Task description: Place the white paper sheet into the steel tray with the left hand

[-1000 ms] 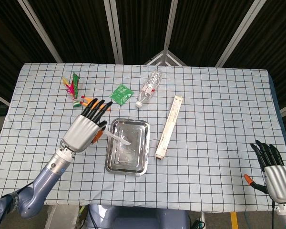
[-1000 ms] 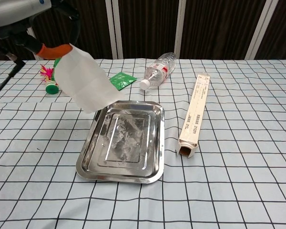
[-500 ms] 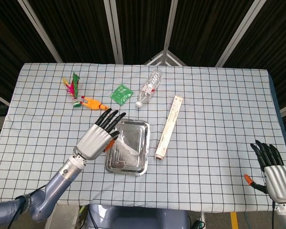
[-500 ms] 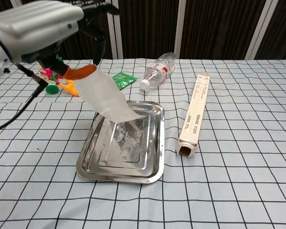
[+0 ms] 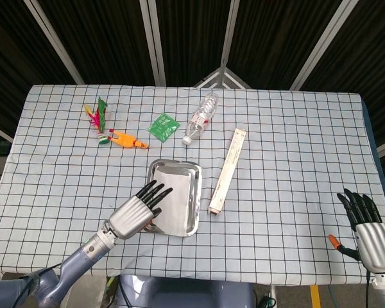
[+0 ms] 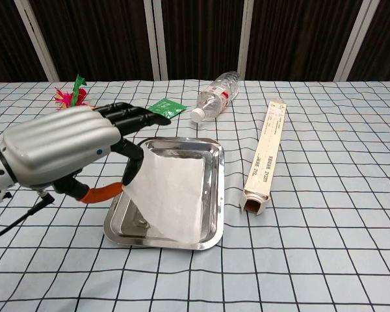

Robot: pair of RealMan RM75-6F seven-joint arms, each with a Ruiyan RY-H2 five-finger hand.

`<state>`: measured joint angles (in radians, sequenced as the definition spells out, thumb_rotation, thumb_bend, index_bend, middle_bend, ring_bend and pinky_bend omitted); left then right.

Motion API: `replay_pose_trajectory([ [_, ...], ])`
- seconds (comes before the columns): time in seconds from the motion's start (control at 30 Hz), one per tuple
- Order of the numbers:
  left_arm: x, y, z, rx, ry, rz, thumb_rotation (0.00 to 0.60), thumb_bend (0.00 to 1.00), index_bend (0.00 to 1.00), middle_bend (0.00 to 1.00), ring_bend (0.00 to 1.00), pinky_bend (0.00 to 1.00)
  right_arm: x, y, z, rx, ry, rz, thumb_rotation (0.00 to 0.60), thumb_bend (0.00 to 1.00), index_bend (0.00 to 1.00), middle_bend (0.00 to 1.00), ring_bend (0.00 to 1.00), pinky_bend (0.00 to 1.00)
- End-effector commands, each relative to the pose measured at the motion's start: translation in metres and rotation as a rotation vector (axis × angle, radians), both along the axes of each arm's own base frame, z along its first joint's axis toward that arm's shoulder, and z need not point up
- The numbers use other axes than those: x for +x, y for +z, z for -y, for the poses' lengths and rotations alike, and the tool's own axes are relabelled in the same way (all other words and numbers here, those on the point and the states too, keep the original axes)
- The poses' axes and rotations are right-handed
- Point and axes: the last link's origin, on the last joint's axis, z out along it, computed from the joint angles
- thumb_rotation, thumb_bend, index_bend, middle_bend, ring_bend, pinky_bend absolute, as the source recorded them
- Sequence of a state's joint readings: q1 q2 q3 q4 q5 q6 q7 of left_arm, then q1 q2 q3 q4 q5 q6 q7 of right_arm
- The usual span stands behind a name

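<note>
The steel tray [image 5: 174,165] [image 6: 216,188] lies at the table's middle. The white paper sheet [image 6: 172,192] [image 5: 178,204] slopes down across the tray's inside, its far corner touching the bottom. My left hand [image 5: 136,216] [image 6: 62,148] hangs at the tray's near-left corner and pinches the sheet's left edge between its orange-tipped thumb and a dark finger. The other fingers reach over the tray's left rim. My right hand [image 5: 369,233] rests at the table's front right corner, fingers spread, holding nothing; only the head view shows it.
A long cardboard box [image 5: 228,170] [image 6: 265,156] lies just right of the tray. Behind the tray are a clear plastic bottle [image 5: 201,119] [image 6: 216,97] and a green packet [image 5: 163,126] [image 6: 164,107]. A shuttlecock [image 5: 99,119] [image 6: 68,96] and an orange toy [image 5: 128,140] sit at the back left.
My left hand has come down and back toward the table's front edge, bringing the sheet from above the tray's left side down into it. The right hand has not moved.
</note>
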<state>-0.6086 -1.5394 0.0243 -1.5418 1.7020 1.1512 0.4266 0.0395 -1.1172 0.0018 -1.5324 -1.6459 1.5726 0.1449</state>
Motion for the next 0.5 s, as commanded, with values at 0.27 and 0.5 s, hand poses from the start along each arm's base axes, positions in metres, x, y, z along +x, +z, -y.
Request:
replay_pose_trajectory([
  [0.27,-0.015,-0.012,-0.015,0.006,0.001,-0.08,0.6,0.48,0.58,0.02,0.0,0.0,0.0,0.0,0.0,-0.001,0.001,0.002,0.6,0.29,0.0,0.0,0.0,0.0],
  [0.5,-0.016,-0.021,-0.021,0.004,0.017,-0.108,0.6,0.48,0.58,0.02,0.0,0.0,0.0,0.001,0.0,-0.004,-0.001,0.006,0.6,0.29,0.0,0.0,0.0,0.0],
])
